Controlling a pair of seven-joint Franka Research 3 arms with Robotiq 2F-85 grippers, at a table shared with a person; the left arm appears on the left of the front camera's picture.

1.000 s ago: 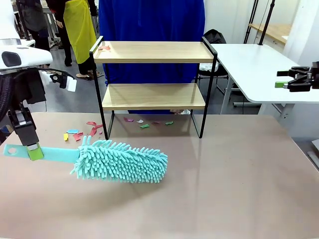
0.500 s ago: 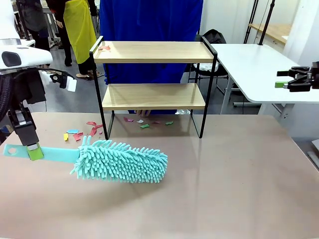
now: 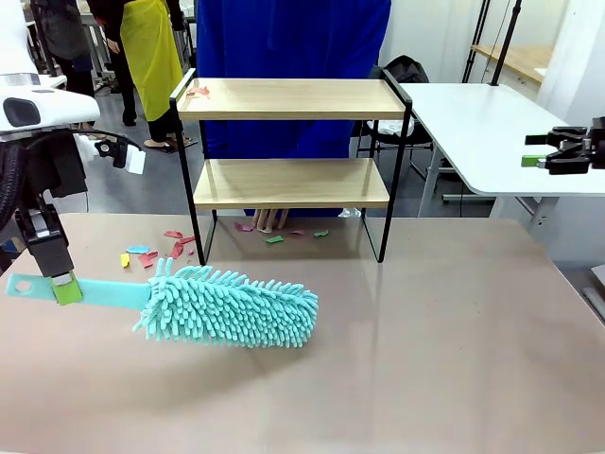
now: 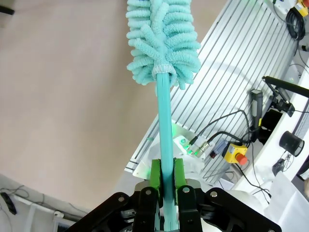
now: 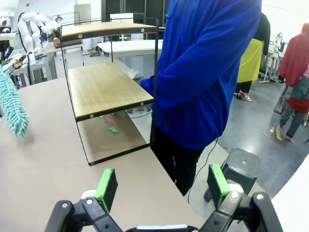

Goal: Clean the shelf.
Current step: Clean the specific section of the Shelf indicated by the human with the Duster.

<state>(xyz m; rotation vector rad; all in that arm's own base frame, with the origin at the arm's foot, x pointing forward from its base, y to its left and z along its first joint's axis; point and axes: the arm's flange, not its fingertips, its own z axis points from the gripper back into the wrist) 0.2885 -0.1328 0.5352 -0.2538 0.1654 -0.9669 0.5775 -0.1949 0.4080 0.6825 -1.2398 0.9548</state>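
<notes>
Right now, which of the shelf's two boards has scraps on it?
The top board: a few reddish scraps lie at its left end. The lower board looks bare. Other scraps lie on the table under and beside the shelf.

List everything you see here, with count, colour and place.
two-tier wooden shelf with black metal frame: one, far middle of table
fluffy teal microfibre duster: one, in front of shelf, left
paper scraps: several, red, green, yellow, blue; tabletop by shelf's feet, some on top board
brown table: one, near
white table: one, far right
person in blue top: one, behind shelf
person's hand: one, beneath shelf
left tool: shut on duster handle
right tool: open, far right
</notes>
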